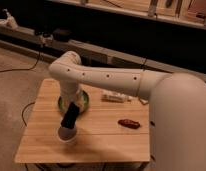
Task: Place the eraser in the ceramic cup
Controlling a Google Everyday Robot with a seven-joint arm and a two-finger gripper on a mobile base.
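The eraser point(71, 116), a flat black block, hangs tilted from my gripper point(72, 109), which is shut on its upper end. Its lower end sits right over the mouth of the white ceramic cup point(66, 135) near the front left of the wooden table point(106, 137). I cannot tell whether the eraser touches the cup's rim. My white arm reaches in from the right and bends down over the green dish point(84, 102), hiding most of it.
A white patterned packet point(115, 97) lies behind the table's middle. A small reddish-brown oblong thing point(129, 123) lies to the right. My large white arm fills the right side. Dark shelving and cables run along the back.
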